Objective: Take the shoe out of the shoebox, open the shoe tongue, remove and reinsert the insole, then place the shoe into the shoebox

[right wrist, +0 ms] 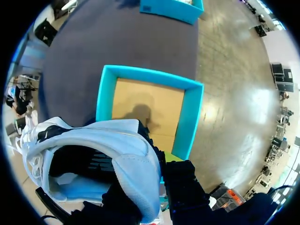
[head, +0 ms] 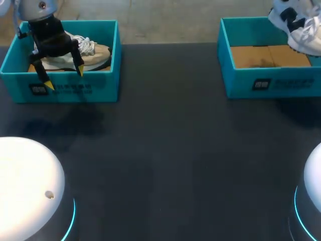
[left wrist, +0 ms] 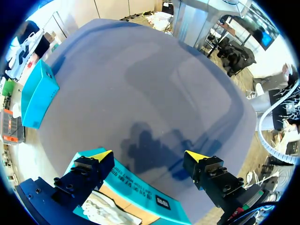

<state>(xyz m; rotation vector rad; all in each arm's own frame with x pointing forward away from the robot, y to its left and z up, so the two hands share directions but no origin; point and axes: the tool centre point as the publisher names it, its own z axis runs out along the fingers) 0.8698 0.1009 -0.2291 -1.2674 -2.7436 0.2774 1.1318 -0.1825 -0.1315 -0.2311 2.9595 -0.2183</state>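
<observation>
**Task objects**
- The white mesh-and-leather shoe with dark panels (head: 299,24) is held in the air above the far right corner of the right teal cardboard shoebox (head: 271,83). It touches neither the box nor the tabletop.
- In the right wrist view the white shoe (right wrist: 126,145) faces the camera with its opening. The interior is dark, with a pale blue lining along its lower edge.
- The right gripper (right wrist: 161,161) is clamped on the shoe's collar wall. One finger is outside the wall. The other is hidden inside the shoe.
- Below the shoe, the right shoebox (right wrist: 192,117) stands open, with a bare brown cardboard floor.
- The left teal cardboard shoebox (head: 75,93) holds a beige low-top shoe with white laces (head: 93,52), lying on its sole.
- The left gripper (head: 63,78) hangs over the front part of this box. Its fingers are spread apart and hold nothing.
- In the left wrist view the left gripper (left wrist: 151,157) straddles the front wall of the box (left wrist: 140,192). The white laces (left wrist: 110,211) lie just behind it.

**Edges and open room**
- The dark matte tabletop (head: 175,150) carries both boxes along its far edge, well apart from each other.
- A wide bare span lies between the boxes and in front of them.
- The white domed left arm base (head: 25,186) and the right arm base (head: 313,186) occupy the near corners.
</observation>
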